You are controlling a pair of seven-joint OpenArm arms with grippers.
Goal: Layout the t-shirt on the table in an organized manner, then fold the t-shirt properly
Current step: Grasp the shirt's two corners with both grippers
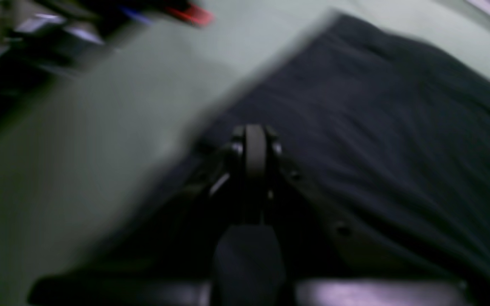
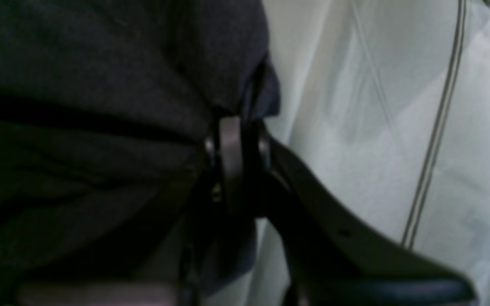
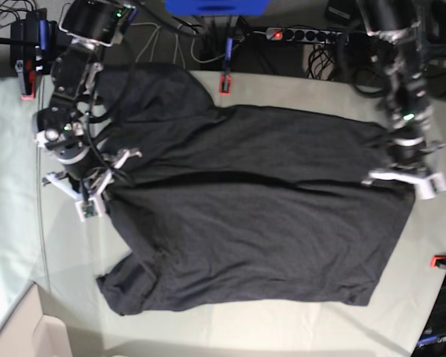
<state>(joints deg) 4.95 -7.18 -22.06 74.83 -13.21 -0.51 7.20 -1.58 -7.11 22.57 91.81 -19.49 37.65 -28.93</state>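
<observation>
- Base view: the shirt (image 3: 245,216) lies spread dark and plain side up across the middle of the table (image 3: 297,89), mostly flat, with a long crease running across its middle.
- Layout looks nearly done: the body is open and broad, but the lower-left corner is bunched and the upper-left part is rumpled under the arm there.
- No fold proper shows yet; by my reading all of the folding is left.
- Right gripper (image 3: 104,182), at the left of the base view, sits on the shirt's left edge; in the right wrist view its jaws (image 2: 232,144) are pressed together on a gathered bit of the dark cloth, so it is pinching the shirt.
- Left gripper (image 3: 401,178), at the right of the base view, is at the shirt's right edge.
- Left wrist view is blurred; the jaws (image 1: 255,146) are pressed together with cloth right under them, but whether any is caught between them I cannot tell.
</observation>
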